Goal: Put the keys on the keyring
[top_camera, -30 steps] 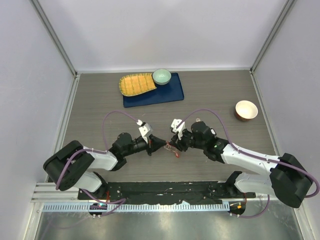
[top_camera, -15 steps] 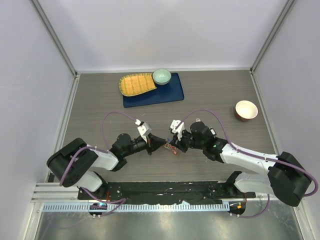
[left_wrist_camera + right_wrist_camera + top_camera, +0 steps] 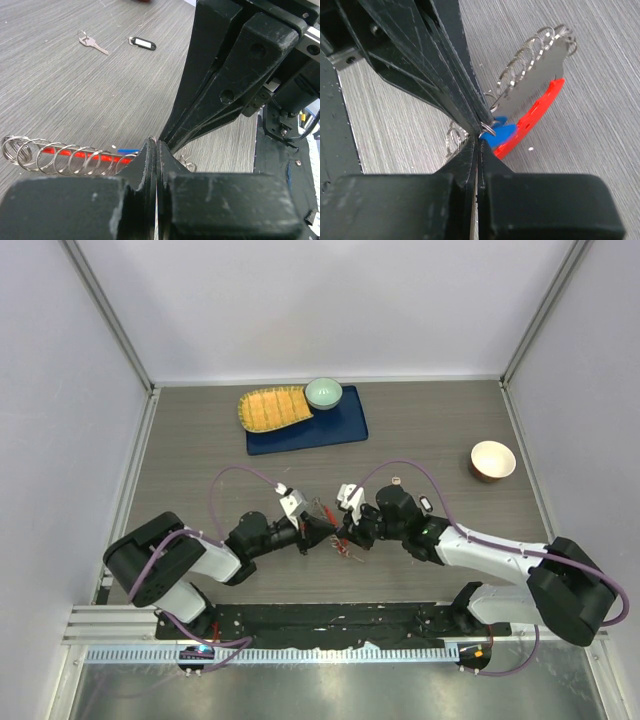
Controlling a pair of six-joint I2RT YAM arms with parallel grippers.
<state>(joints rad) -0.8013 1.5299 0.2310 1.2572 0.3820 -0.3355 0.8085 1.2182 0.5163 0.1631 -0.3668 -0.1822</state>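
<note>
Left hand [image 3: 156,147] is shut tight. Its two black fingers press flat together, and a thin wire loop of the keyring [image 3: 50,155] sits right at their tips. The keyring is a grey metal coil of small rings with a long curved red plastic tag [image 3: 537,117] beside it.

The right hand [image 3: 479,145] is shut too. Its tips come in from the other side and meet the left hand's tips at the same spot on the keyring. I cannot tell if the right hand really holds the loop or only touches it.

A tiny key with a blue plastic head [image 3: 502,135] is by the middle of the keyring, just beside the two pairs of tips. The red tag lies along the coil, and the coil points away from the hands over the grey wooden tabletop [image 3: 60,90].

A bare silver key [image 3: 92,43] and a small black tag with a white label [image 3: 142,44] lie flat on the tabletop, well apart from the keyring, on its far side. They are near each other but not touching.
</note>
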